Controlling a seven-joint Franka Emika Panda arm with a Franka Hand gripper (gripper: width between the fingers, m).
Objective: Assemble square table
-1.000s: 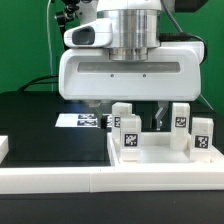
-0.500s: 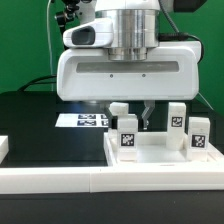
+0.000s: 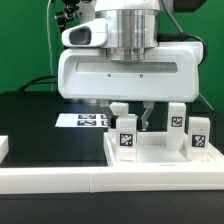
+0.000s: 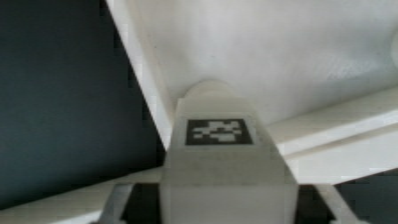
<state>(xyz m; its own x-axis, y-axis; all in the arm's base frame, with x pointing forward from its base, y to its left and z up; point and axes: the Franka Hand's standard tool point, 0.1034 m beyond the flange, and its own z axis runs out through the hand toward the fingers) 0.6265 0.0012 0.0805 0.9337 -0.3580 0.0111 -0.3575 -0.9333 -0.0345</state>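
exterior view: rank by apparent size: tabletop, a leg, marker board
1. Tabletop, largest.
2. Marker board, though partly hidden behind the gripper.
3. Leg, smallest. It's nearer the camera than the board, so this ranking is unsure.

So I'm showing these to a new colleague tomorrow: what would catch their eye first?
The big white gripper housing fills the upper middle of the exterior view, hanging low over the tray-like table top. Around it stand white block legs with black-and-white tags, and the marker board lies on the black table behind. In the wrist view, one tagged leg looms close.
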